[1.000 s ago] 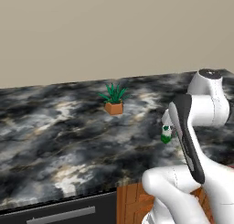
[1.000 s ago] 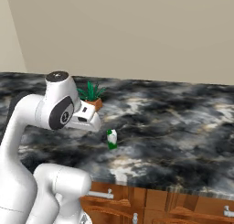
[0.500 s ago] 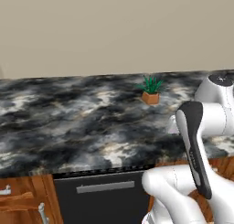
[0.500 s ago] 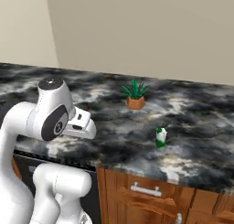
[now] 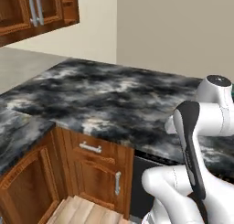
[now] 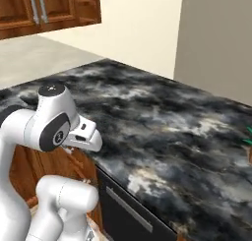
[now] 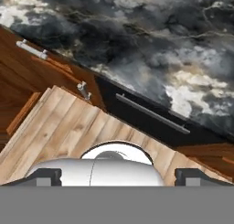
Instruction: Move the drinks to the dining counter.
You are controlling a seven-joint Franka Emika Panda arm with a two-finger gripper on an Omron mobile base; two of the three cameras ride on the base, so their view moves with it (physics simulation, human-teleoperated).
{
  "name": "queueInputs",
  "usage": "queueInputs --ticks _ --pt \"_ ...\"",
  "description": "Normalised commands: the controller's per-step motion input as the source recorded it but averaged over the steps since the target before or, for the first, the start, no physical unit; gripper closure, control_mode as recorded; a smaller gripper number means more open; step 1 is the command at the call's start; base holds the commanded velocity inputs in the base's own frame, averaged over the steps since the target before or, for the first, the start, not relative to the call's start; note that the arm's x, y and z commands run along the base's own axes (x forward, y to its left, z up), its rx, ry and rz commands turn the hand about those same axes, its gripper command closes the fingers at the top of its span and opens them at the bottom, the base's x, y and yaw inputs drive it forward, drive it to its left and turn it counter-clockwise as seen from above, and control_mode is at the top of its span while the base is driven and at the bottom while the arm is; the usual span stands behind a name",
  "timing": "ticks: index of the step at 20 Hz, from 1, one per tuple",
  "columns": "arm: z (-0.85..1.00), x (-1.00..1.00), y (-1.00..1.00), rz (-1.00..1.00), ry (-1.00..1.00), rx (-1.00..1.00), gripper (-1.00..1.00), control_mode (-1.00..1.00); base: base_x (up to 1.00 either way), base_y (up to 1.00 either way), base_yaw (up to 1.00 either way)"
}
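- The end effector (image 7: 118, 176) is seen in the hand view with its two dark fingertips (image 7: 43, 175) set wide apart and nothing held between them.
- It is pointed down past the near edge of the table (image 5: 105, 99), towards the wooden floor (image 7: 68, 127) and a dark appliance front (image 7: 151, 115) with a long bar handle.
- The black marble top with grey-white veins, carried on wooden cabinets (image 5: 91, 166), is taken to be the dining counter. It runs from the far left corner towards the near right, below the beige wall (image 5: 173, 26).
- Where the drinks stand cannot be told from these pictures, so a drink is judged to need finding before any grasp is planned.
- The drinks are judged to be light, small containers that are easily tipped and, if thin-walled, easily crushed.
- A grasp around the middle of the body, below any lid or cap, is judged best. Only gentle pressure should be used, and the container should be kept upright.
- A smooth, rounded side may slip, so the grip should be centred.
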Motion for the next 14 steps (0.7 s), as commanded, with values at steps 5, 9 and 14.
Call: queueInputs --ticks 5,9,14 --pt "0.00 0.00 0.00 0.00 0.00 0.00 -1.00 1.00 0.00 0.05 1.00" --pt "0.00 0.00 0.00 0.00 0.00 0.00 -1.00 1.00 0.00 0.01 1.00" --pt "0.00 0.00 0.00 0.00 0.00 0.00 -1.00 1.00 0.00 0.02 1.00"
